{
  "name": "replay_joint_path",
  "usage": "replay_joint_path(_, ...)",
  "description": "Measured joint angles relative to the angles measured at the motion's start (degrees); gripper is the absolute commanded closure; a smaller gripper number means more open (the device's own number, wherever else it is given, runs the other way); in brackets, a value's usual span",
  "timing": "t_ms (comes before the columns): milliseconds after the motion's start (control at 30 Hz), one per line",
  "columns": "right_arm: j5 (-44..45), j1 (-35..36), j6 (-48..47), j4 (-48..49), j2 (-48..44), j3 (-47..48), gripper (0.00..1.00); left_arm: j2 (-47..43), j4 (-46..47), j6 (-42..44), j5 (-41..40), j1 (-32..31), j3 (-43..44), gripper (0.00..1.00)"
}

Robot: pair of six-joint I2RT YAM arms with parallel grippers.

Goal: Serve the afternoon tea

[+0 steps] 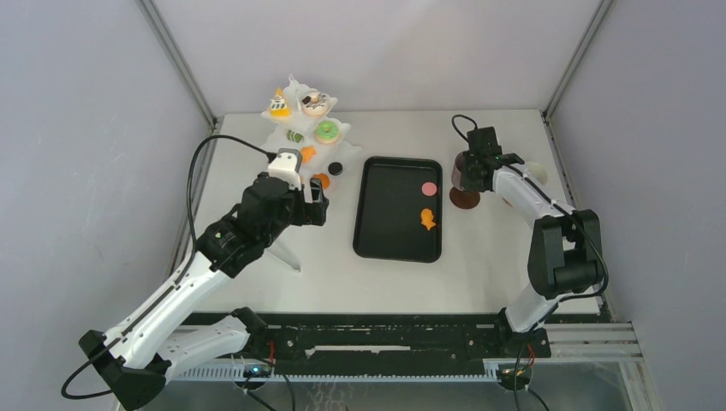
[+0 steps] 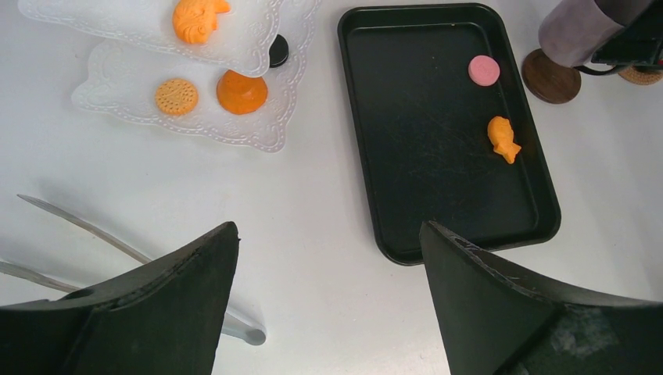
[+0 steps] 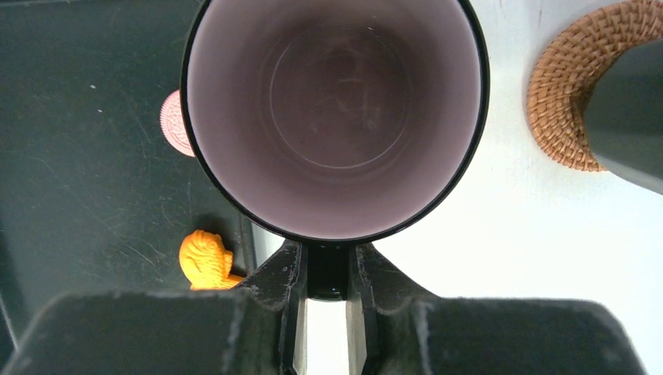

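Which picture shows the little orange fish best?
The left wrist view: the orange fish lies whole on the black tray. From the top it is tiny; the right wrist view hides its tail behind the right tool.

A robotics lab cell: grey panels (image 1: 385, 51) and metal posts (image 1: 175, 56) are enclosing a white table (image 1: 488, 274), and the left arm (image 1: 171, 300) and right arm (image 1: 522, 184) are sitting bolted along its near edge.

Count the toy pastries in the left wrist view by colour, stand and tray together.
Orange: 4 (stand fish, round biscuit, dome cake, tray fish)
Pink: 1 (pink cookie)
Black: 1 (black round piece, partly hidden under a tier)
Total: 6
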Motion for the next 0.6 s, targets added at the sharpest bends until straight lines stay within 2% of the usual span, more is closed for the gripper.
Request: replay_joint_path(600, 1.03, 0.02, 0.7, 2.58, 1.88, -4.61, 1.0, 0.09, 0.02, -0.52, 0.87, 0.0, 0.0, 0.1)
